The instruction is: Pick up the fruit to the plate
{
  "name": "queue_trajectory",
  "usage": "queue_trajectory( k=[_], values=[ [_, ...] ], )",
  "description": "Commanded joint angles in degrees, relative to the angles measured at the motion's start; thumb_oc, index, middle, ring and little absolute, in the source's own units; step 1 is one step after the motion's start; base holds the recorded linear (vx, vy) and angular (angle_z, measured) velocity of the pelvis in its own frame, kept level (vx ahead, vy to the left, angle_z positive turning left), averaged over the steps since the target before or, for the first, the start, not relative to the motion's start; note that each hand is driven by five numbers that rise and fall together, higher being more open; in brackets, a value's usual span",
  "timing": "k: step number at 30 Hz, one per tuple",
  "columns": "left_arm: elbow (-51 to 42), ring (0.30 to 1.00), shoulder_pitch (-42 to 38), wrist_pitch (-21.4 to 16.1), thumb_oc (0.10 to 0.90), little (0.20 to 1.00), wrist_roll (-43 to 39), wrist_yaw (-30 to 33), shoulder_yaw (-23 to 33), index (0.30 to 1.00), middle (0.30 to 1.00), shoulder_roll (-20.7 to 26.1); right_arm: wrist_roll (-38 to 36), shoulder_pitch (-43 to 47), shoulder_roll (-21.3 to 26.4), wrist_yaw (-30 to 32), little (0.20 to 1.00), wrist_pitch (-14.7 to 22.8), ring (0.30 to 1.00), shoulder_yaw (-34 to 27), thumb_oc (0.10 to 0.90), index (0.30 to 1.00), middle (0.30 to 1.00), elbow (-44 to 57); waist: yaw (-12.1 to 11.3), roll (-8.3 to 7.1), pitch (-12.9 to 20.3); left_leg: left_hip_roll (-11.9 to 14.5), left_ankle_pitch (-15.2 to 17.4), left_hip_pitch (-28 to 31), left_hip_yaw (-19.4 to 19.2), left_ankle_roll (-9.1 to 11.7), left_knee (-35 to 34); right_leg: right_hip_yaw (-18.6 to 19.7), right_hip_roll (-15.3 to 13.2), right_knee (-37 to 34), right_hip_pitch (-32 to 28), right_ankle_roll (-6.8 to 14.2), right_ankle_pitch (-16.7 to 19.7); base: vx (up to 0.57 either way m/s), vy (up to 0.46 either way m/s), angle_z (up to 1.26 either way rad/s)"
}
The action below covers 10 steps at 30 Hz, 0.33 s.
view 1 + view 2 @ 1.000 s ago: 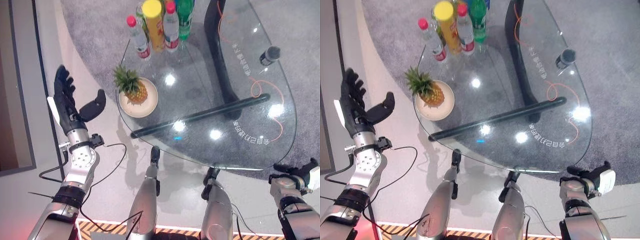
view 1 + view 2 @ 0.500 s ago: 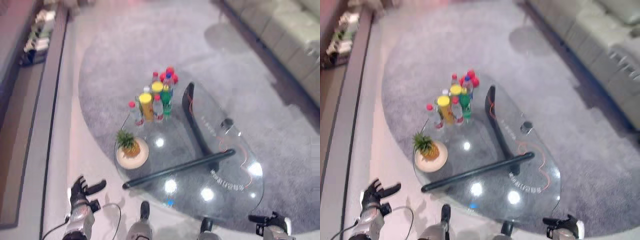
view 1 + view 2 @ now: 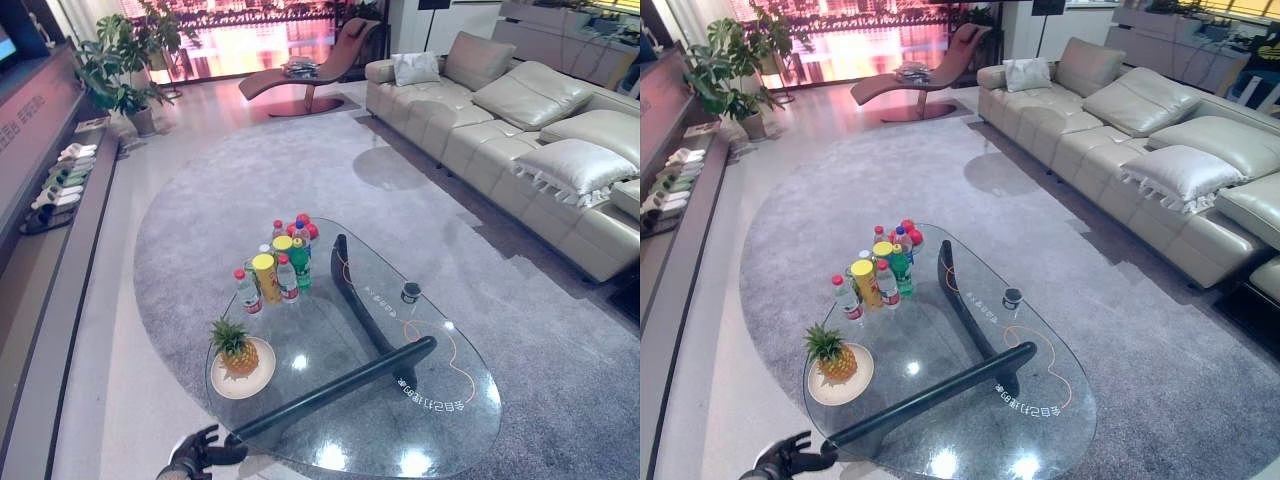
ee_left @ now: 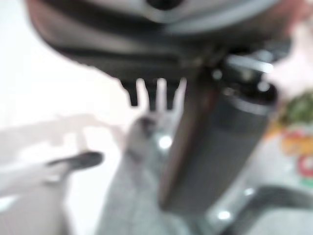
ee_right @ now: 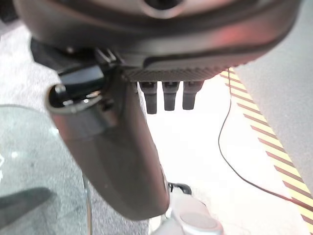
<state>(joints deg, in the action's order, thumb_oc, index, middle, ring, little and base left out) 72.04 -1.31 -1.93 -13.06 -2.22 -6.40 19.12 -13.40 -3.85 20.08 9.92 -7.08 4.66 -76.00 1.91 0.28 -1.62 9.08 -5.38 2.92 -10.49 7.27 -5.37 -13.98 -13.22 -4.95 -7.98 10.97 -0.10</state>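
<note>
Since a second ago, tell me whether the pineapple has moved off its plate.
No. The pineapple still stands upright on the plate at the glass table's left edge, the bottles beyond it. The camera has moved, not the fruit.

Left robot hand (image 4: 161, 54) close up, short straight fingers (image 4: 151, 95), dark thumb (image 4: 220, 147), pale floor (image 4: 44, 93) beyond

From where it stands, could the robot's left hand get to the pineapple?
Probably yes: the left hand hangs open off the glass table's near edge, and nothing stands between it and the pineapple on its plate.
</note>
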Motion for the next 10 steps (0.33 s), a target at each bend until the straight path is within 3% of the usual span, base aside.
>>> queue_trajectory(
  k=[1, 10],
  values=[
    [2.60, 0.900, -3.96, 2.27, 0.800, 0.900, 2.29, 0.82, 0.20, 0.900, 0.900, 2.52, 2.65, 4.76, 0.96, 0.69, 0.900, -0.52, 0.900, 0.60, 0.800, 0.900, 0.900, -2.91, -1.55, 0.32, -1.87, 3.88, 1.13, 3.79, -1.96, 2.02, 0.37, 0.50, -2.10, 1.28, 1.41, 1.49, 5.89, 0.02, 0.004, -0.10],
    [4.48, 0.900, -4.37, 5.21, 0.800, 0.900, 3.21, -0.68, -0.69, 0.900, 0.900, 1.63, 4.30, 5.73, 0.67, 0.33, 0.900, -0.51, 0.900, 1.70, 0.800, 0.900, 0.900, -3.71, -1.77, 0.59, -1.11, 4.23, 1.47, 4.20, -2.37, 2.19, 0.37, -0.35, -2.66, 0.74, 1.01, 1.76, 6.16, 0.00, 0.000, 0.00]
  ],
)
